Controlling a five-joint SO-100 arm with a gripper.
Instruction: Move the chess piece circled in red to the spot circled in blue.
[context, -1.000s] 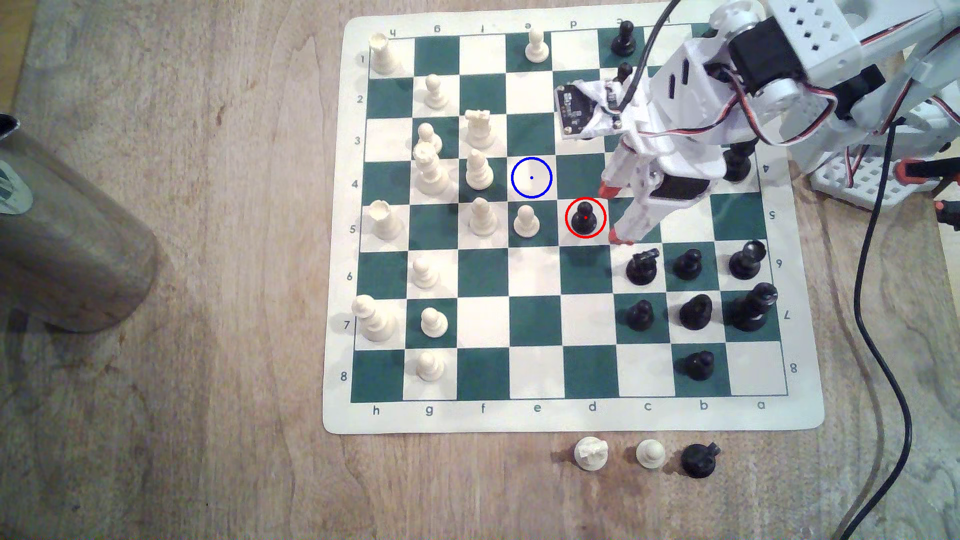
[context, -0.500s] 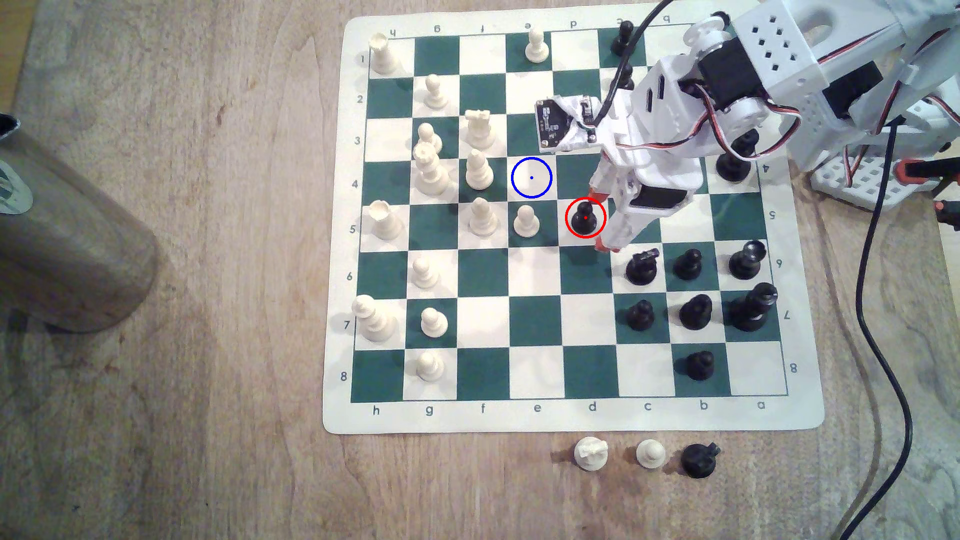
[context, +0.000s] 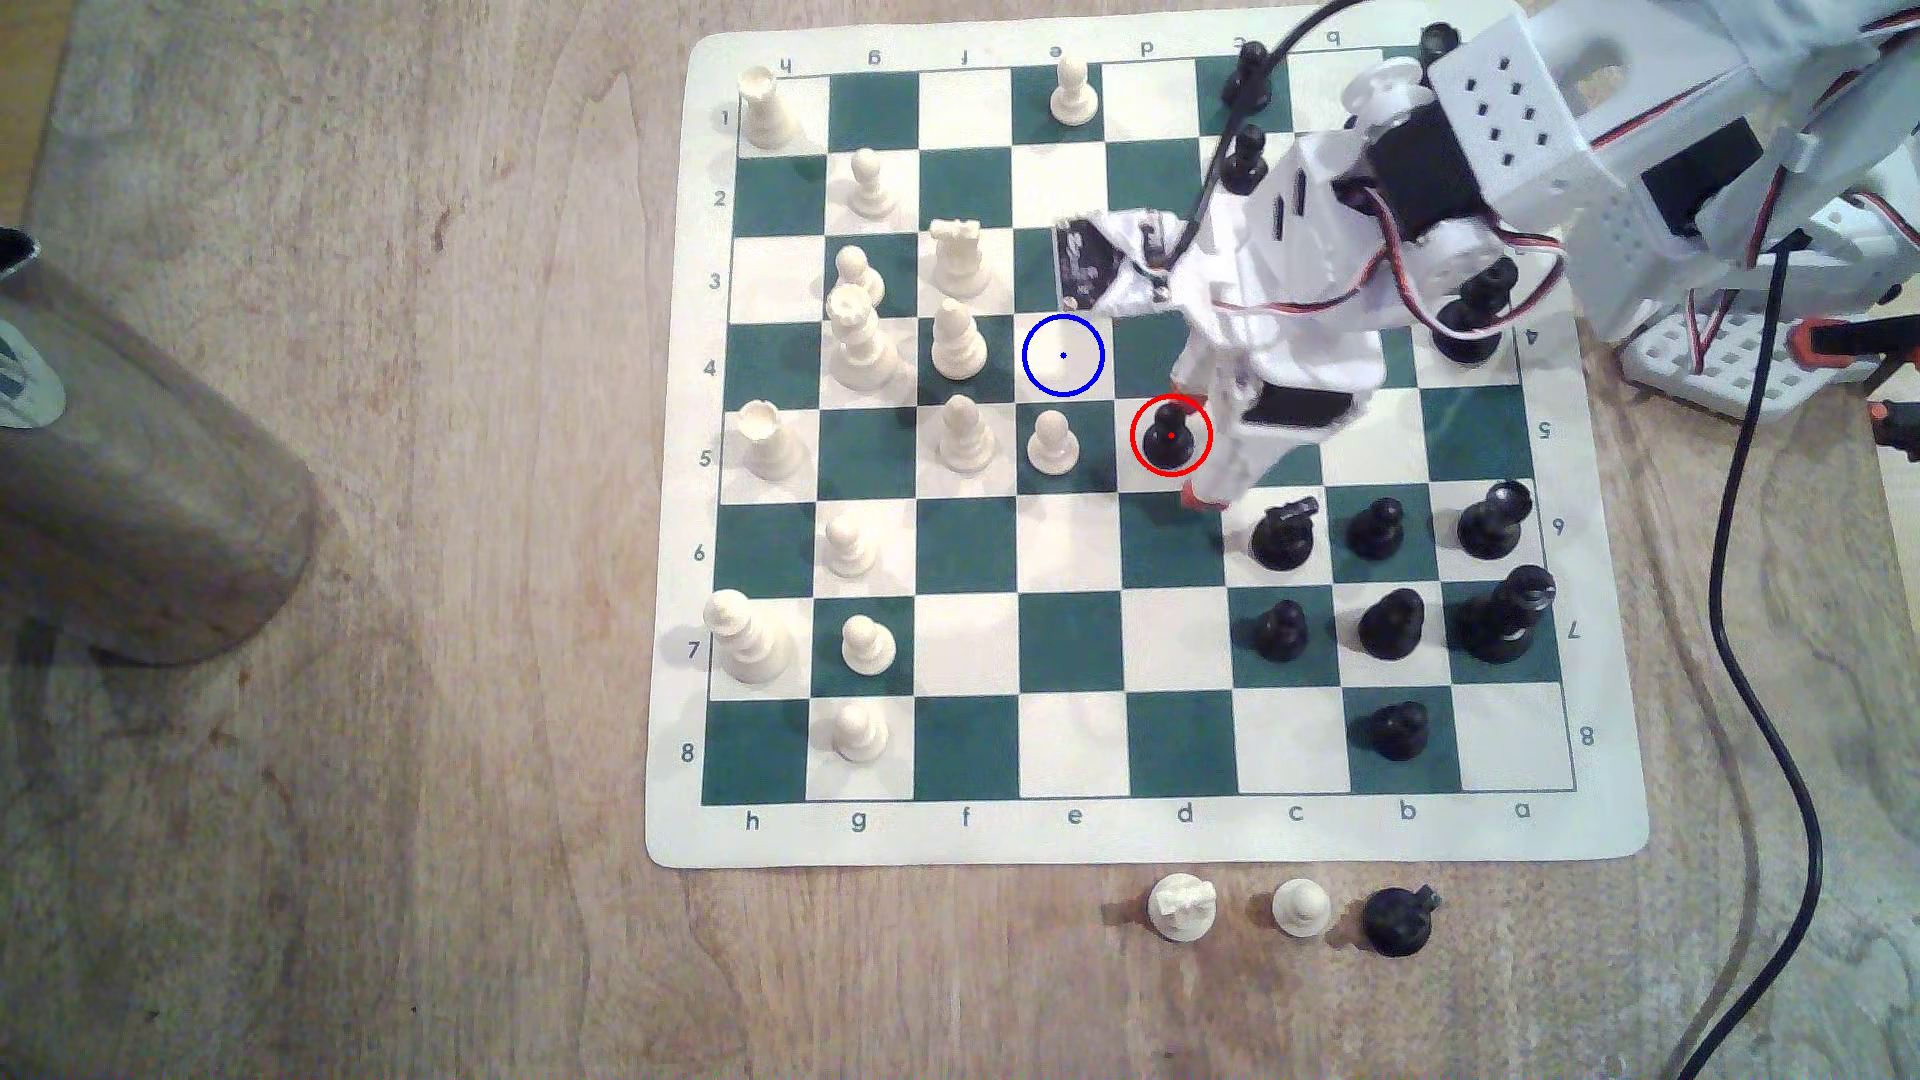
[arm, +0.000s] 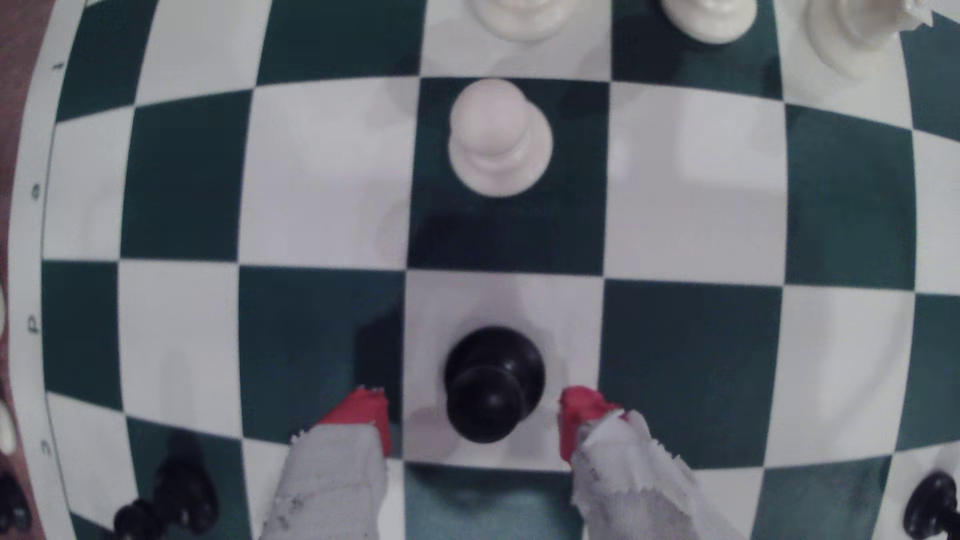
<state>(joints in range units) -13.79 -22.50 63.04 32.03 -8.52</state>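
Gripper advanced since earlier frame, spread astride the chess piece; close squarely on its neck before lifting toward the spot.

Soft even light, slight blur, fisheye-warped wrist view.

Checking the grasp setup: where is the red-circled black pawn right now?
In the exterior view the black pawn stands on a cream square, just right of a cream pawn, between the open gripper's red tips.
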